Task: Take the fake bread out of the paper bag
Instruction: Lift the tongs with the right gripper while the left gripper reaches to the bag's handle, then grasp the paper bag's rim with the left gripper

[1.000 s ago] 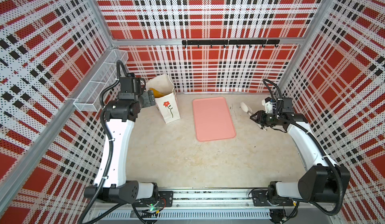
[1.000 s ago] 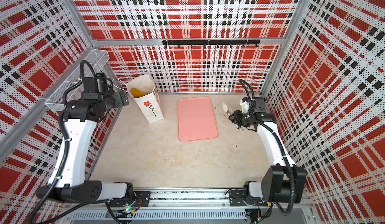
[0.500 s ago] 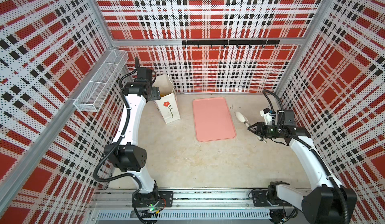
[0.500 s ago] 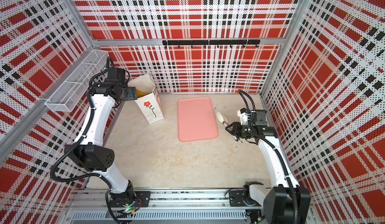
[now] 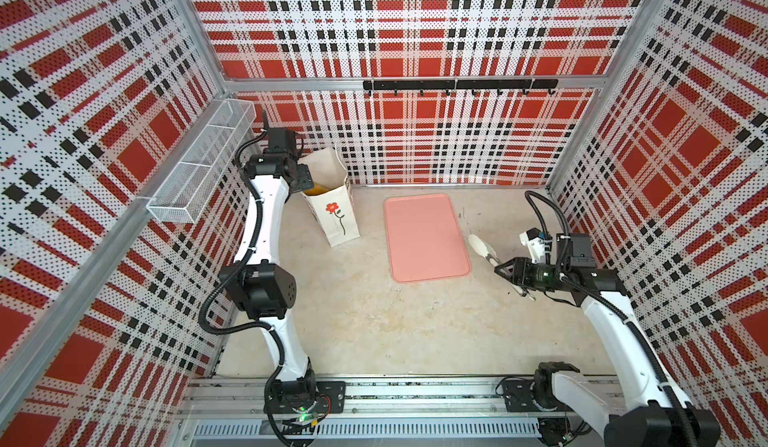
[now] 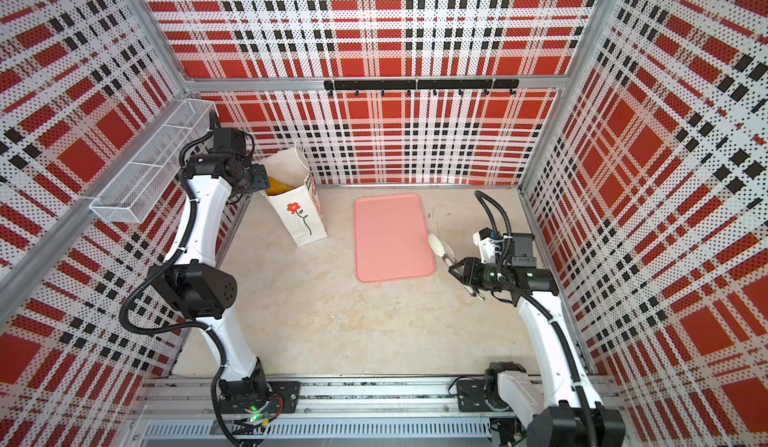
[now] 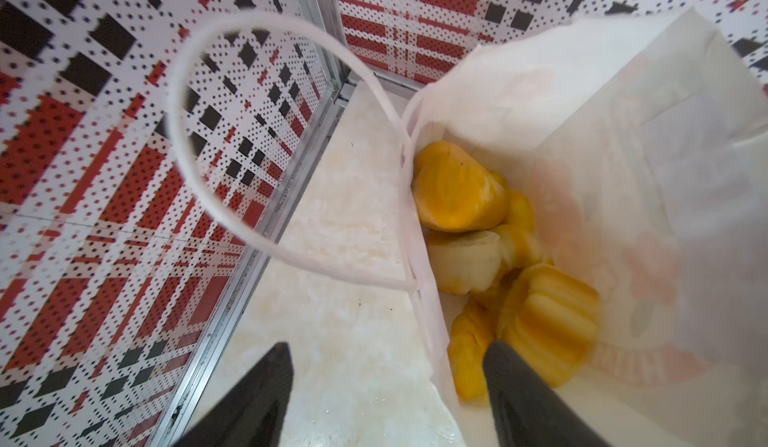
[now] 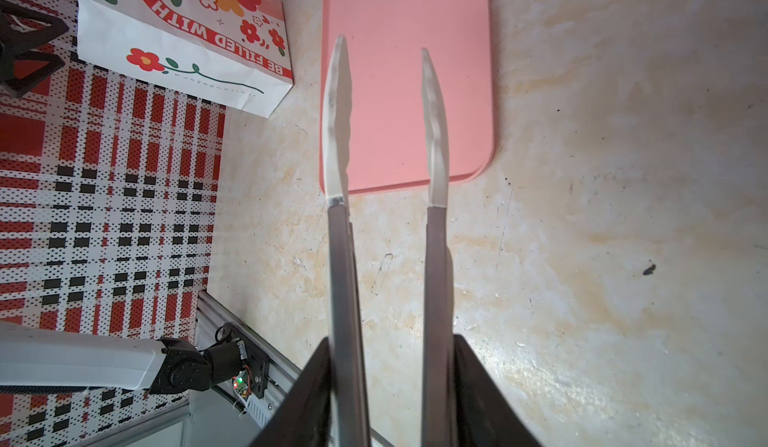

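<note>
The tongs (image 8: pixel 338 216) stand spread, their two pale translucent tips apart with nothing between them. Their grey handles are clamped between the fingers of the right gripper (image 8: pixel 390 386). In a top view the tongs (image 5: pixel 482 249) point away from that gripper toward the back and the left arm's side, with the tips hanging just beside the long edge of the pink tray (image 5: pixel 424 237), which is bare. Beyond the tray, well apart from the tips, the paper bag (image 5: pixel 332 216) stands upright near the back wall, its small red flower facing the front and its mouth open upward. The fake bread (image 7: pixel 457 191) is all inside it, a heap of yellow and golden pieces low down, among them a fluted one and a paler bun. None of it lies on the tray or the tabletop (image 5: pixel 395 320). The left gripper (image 7: pixel 386 353) is much the nearer, right at the bag's rim. Its jaws are apart and straddle the near paper wall, one finger outside over the tabletop and one inside, in front of the bread. The cord handle (image 7: pixel 172 104) loops loose outside the bag. By my reading, the tongs' long axis runs slantwise across the table while the bread lies deep below an upward-facing mouth. The right arm would therefore have to cross over the tray and tip the tongs downward, while the left steadies the rim.
</note>
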Robot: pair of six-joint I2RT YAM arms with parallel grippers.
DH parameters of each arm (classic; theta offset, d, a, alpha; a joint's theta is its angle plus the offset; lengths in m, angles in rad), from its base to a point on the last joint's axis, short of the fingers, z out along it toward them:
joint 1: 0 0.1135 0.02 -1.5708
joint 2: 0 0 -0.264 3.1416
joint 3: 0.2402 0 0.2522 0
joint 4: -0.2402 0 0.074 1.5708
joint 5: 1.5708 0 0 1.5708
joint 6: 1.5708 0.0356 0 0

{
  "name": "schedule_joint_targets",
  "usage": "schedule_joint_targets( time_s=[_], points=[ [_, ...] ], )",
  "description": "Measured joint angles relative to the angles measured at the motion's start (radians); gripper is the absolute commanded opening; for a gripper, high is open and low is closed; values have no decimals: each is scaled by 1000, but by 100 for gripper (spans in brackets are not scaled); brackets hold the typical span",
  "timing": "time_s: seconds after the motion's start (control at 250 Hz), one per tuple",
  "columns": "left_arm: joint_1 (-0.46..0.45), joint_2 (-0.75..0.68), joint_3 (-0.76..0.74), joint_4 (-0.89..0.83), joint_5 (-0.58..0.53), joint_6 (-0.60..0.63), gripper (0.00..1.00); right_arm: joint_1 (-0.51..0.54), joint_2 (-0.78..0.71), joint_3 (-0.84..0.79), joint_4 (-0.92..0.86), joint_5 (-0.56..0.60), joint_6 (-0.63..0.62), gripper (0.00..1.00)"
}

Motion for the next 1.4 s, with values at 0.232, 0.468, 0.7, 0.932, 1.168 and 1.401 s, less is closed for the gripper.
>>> schedule_joint_targets(
  time_s=[0.232, 0.468, 0.7, 0.932, 1.168, 1.401],
  points=[
    [0, 39, 0, 28, 50, -47, 48, 1, -16, -11, -25, 14, -6, 43],
    [1, 82, 16, 47, 89, -71, 34, 7, -27, -13, -45, 26, -8, 43],
    [1, 111, 16, 47, 95, -76, 27, 8, -34, -13, -53, 33, -8, 43],
    [8, 111, 16, 46, 94, -59, 5, 13, -34, -14, -53, 39, -8, 43],
    [23, 112, 16, 42, 95, -31, 0, 14, -45, -22, -55, 38, -7, 43],
    [27, 122, 50, 31, 96, 12, 0, 14, -48, -32, -55, 37, -7, 43]
  ],
)
